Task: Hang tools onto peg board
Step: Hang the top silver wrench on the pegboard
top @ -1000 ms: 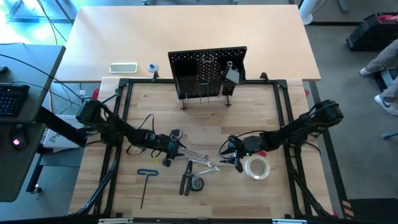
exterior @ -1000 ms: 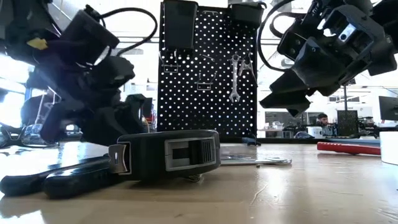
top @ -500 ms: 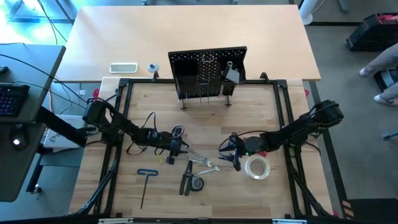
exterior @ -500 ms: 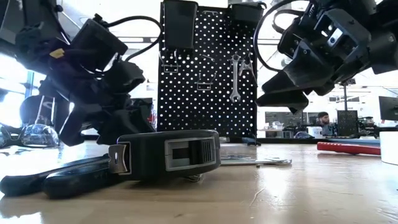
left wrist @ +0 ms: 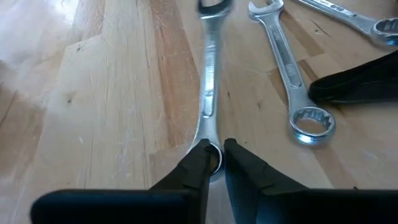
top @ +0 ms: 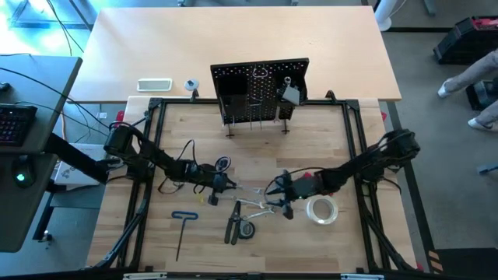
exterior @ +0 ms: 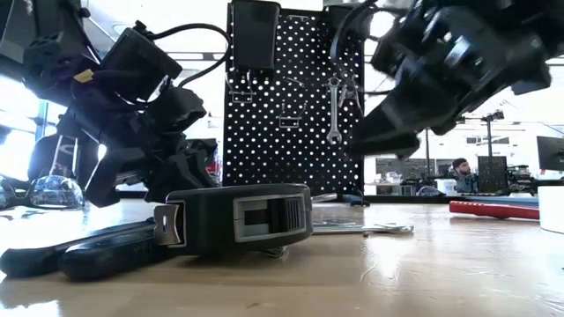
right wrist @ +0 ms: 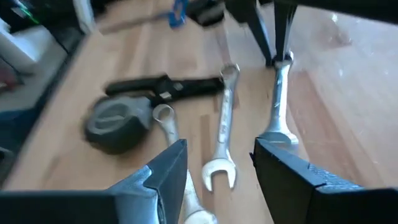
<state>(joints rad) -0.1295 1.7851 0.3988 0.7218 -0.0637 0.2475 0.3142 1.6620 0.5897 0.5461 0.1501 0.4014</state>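
One silver wrench (left wrist: 209,87) | flat on table | left hand (left wrist: 214,163) pinching its ring end

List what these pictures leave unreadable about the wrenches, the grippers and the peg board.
- Wrench in the left gripper: left wrist view blurs its far end, so the head type is unclear.
- Right gripper: low view shows it motion-blurred.
- Peg board: high view is too steep and small to name the hung items; low view cuts off its top bins.
- Pliers: low view hides them partly behind the tape measure.
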